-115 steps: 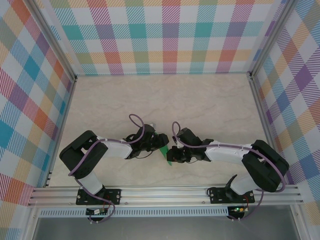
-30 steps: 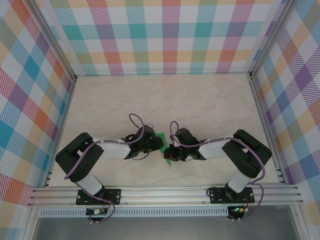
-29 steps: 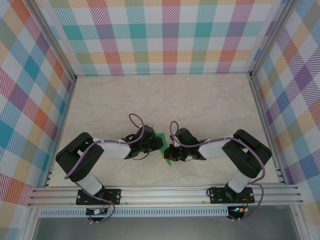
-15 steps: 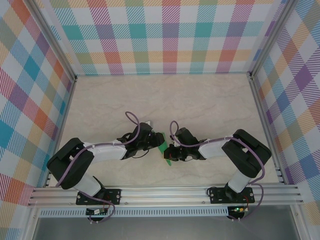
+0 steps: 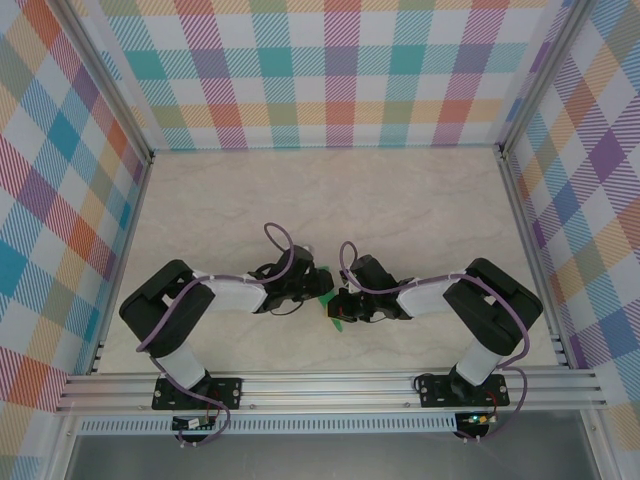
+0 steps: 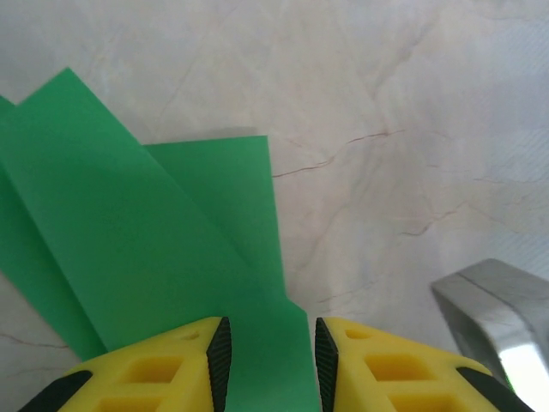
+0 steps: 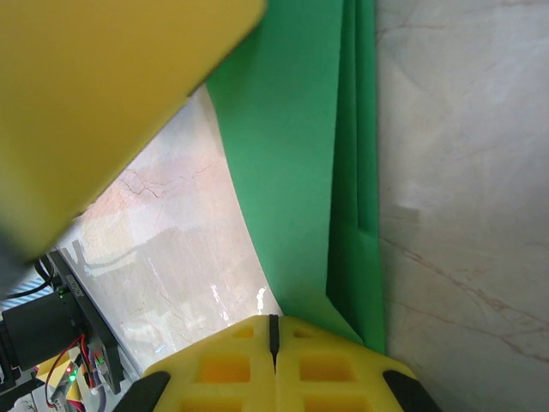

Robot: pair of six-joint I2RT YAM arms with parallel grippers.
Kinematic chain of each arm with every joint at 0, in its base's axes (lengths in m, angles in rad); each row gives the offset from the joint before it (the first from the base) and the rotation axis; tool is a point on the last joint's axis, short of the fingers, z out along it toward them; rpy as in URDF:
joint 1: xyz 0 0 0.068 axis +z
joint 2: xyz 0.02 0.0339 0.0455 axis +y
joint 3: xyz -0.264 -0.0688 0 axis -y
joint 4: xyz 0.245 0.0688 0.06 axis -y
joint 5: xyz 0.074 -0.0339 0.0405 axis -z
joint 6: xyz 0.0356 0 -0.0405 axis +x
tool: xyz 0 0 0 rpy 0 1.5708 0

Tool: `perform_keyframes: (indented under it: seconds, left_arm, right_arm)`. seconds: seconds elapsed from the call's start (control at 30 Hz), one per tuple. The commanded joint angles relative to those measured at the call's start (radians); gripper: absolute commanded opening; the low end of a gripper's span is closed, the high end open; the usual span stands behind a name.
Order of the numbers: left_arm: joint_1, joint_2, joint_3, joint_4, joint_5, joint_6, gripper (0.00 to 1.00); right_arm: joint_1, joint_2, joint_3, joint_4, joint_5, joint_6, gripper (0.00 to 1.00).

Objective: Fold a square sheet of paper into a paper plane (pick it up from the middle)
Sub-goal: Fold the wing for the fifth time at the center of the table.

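Observation:
The square sheet of paper (image 5: 324, 279) is bright green and folded into overlapping lengthwise layers, a narrow dart like a paper plane. It lies low over the table between the two grippers. In the left wrist view the paper (image 6: 154, 232) runs back between the pads of my left gripper (image 6: 268, 343), which stand apart on either side of it. My left gripper (image 5: 311, 286) sits at the paper's left. My right gripper (image 7: 274, 324) is shut, and the paper (image 7: 292, 154) runs on past its fingertips. In the top view my right gripper (image 5: 340, 304) covers the paper's near part.
The marble-patterned table (image 5: 400, 210) is boxed in by plaid walls (image 5: 330, 70) at the back and sides. An aluminium rail (image 5: 330, 385) runs along the near edge. A grey metal part (image 6: 502, 318) shows at the right of the left wrist view.
The left arm stretched out half a second ago, then drew back, its gripper still by the paper's far end. The right arm and the paper have hardly moved.

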Motion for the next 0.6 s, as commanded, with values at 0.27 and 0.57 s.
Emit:
perform_keyframes:
  seconds: [0.27, 0.57]
  left_arm:
    - [0.055, 0.070, 0.040, -0.039, -0.042, 0.061, 0.34]
    - [0.112, 0.066, 0.058, -0.062, -0.018, 0.097, 0.35]
  right_arm:
    - [0.005, 0.049, -0.055, -0.127, 0.044, -0.028, 0.01]
    - [0.005, 0.047, -0.067, -0.140, 0.047, -0.039, 0.01]
